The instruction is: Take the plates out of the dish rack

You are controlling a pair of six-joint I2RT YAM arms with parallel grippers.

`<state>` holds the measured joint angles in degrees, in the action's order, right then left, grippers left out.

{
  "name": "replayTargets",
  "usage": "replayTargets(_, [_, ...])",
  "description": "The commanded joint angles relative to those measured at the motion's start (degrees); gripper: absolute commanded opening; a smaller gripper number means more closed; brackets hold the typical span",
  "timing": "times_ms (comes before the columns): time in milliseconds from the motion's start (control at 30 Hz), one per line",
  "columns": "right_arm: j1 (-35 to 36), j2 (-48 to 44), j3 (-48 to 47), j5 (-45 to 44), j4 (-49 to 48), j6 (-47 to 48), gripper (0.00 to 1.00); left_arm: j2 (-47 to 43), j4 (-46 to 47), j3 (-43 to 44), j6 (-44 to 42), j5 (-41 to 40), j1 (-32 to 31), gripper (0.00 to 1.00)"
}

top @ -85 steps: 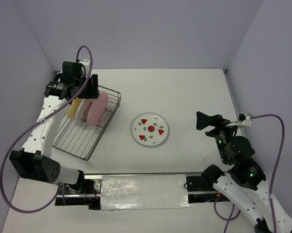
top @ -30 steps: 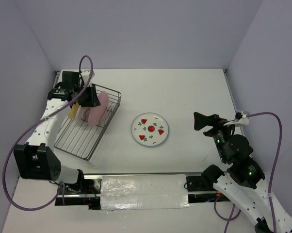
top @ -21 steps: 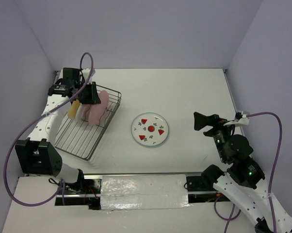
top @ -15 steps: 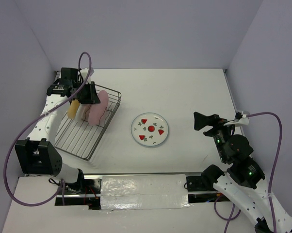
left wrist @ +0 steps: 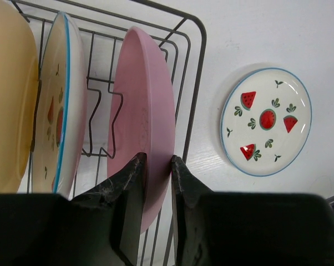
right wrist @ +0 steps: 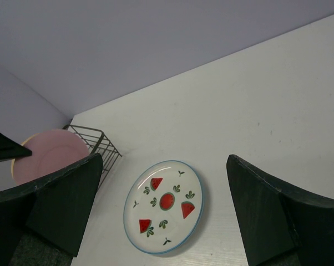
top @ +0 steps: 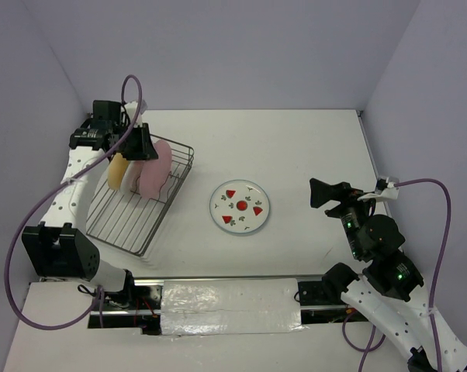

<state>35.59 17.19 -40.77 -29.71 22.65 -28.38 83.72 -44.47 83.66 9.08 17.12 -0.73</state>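
Note:
The dark wire dish rack (top: 133,208) stands at the left and also shows in the left wrist view (left wrist: 192,83). Three plates stand on edge in it: a tan-yellow plate (left wrist: 9,105), a white watermelon plate (left wrist: 59,127) and a pink plate (left wrist: 147,127). My left gripper (left wrist: 156,166) is shut on the pink plate's rim, above the rack's far end (top: 144,147). Another watermelon plate (top: 240,206) lies flat on the table; it shows in both wrist views (left wrist: 266,121) (right wrist: 164,205). My right gripper (right wrist: 164,183) is open and empty, hovering right of that plate (top: 326,192).
The white table (top: 295,155) is walled by lilac panels behind and at both sides. A grey strip (top: 226,298) runs along the near edge between the arm bases. A purple cable (top: 133,89) loops over the left arm.
My left gripper has closed on the pink plate's rim and lifted it slightly up and back in the rack. The right arm has barely moved.

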Motion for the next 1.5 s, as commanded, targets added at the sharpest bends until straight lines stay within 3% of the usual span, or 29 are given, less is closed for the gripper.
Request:
replayTargets(0, [-0.2,0.7,0.2,-0.2,-3.2,1.1,1.0,0.2,-0.9,4.2,0.4,-1.2,0.6,0.0])
replayTargets(367, [-0.2,1.4,0.1,0.7,-3.5,1.3,1.0,-1.5,-0.9,5.4,0.4,-3.5,0.6,0.0])
replayTargets(1000, [-0.2,3.3,-0.2,1.4,-3.8,1.8,1.0,-4.9,-4.3,16.1,1.1,-3.8,0.2,0.0])
replayTargets(1200, [-0.2,5.4,-1.4,1.5,-2.5,0.5,1.0,-4.8,-4.4,20.1,2.5,-11.1,-7.7,0.0])
replayTargets(1300, [-0.2,7.3,-2.4,2.6,-1.9,0.2,1.0,-5.1,-1.9,19.3,3.0,-16.9,-17.9,0.0])
replayTargets(1467, [-0.2,9.7,-3.7,3.9,-1.1,-2.1,1.0,-5.0,1.2,15.3,3.8,-21.4,-29.7,0.0])
